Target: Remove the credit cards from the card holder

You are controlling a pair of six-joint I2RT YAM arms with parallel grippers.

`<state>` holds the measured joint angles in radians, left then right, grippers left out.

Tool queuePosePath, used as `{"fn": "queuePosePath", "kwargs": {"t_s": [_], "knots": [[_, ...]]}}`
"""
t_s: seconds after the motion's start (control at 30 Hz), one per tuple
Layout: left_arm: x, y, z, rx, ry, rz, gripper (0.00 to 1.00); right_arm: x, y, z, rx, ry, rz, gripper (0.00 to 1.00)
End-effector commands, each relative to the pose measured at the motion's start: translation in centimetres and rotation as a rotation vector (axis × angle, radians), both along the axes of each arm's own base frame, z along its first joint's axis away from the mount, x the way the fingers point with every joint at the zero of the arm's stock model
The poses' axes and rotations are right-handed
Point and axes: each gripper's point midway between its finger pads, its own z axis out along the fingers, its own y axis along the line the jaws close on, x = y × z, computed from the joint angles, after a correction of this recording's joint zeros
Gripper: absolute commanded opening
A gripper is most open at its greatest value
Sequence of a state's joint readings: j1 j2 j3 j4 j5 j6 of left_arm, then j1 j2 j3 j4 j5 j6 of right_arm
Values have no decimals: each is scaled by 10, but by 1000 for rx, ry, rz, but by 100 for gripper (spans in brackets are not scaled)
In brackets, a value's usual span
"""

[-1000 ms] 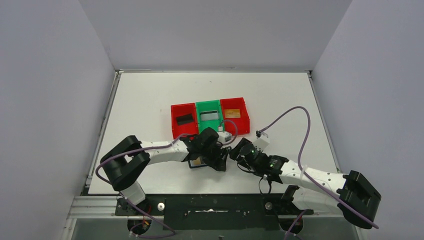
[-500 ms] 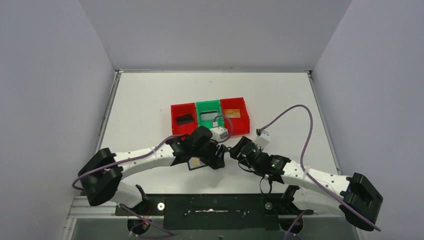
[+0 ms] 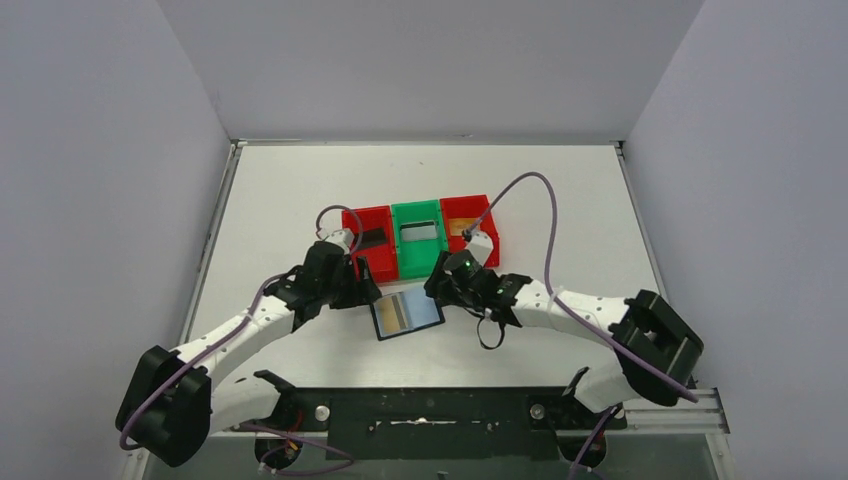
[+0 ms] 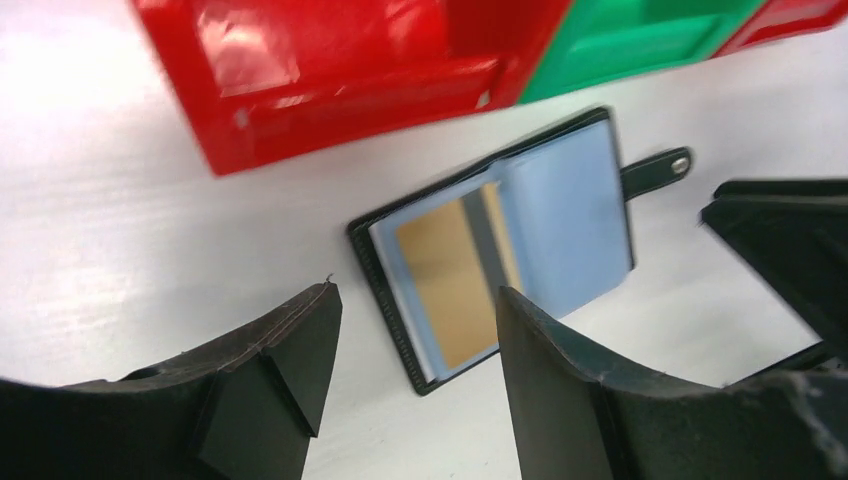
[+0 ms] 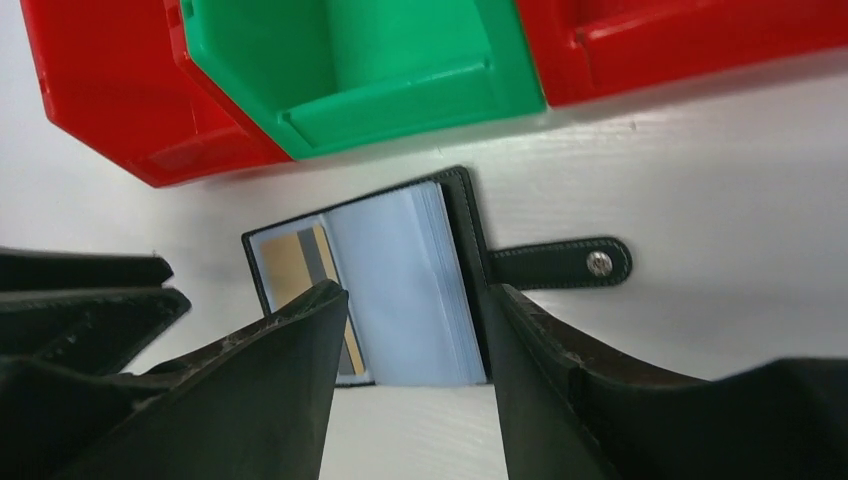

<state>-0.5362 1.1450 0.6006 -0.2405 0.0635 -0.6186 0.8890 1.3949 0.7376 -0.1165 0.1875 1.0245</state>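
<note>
The black card holder (image 3: 407, 312) lies open on the table in front of the bins, blue-grey pockets up, with its snap tab (image 5: 560, 265) to the right. An orange-gold card (image 4: 450, 280) and a grey strip beside it show in its left pocket. It also shows in the right wrist view (image 5: 390, 250). My left gripper (image 3: 367, 290) is open and empty just left of the holder. My right gripper (image 3: 440, 285) is open and empty at its far right corner. A black card (image 3: 371, 238) lies in the left red bin, and a silver-grey card (image 3: 418, 231) in the green bin.
Three bins stand in a row just behind the holder: left red bin (image 3: 352, 222), green bin (image 3: 417, 208), right red bin (image 3: 485, 212). My right wrist and its cable hang over the right red bin and hide part of its inside.
The left gripper has drawn back from over the holder to the left, and the right one has moved left and toward the bins. The holder now lies uncovered and open.
</note>
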Motion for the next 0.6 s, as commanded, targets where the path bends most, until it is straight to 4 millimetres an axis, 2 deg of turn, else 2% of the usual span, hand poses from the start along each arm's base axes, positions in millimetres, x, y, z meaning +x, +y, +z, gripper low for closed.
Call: {"fn": "queuePosePath", "kwargs": {"t_s": [0.0,0.23,0.3,0.4,0.57], "knots": [[-8,-3,1,-89,39,15,58,24,19,7,-27,-24,73,55],[-14,-4,-16,-95,88,21,59,44,24,-18,-162,30,131,55],[-16,-8,-21,-109,105,0,54,44,26,-28,-205,54,164,55],[-14,-11,-28,-104,125,-7,54,36,34,-42,-214,85,213,53],[-20,-20,-32,-135,151,-55,53,16,41,-48,-177,112,218,48]]}}
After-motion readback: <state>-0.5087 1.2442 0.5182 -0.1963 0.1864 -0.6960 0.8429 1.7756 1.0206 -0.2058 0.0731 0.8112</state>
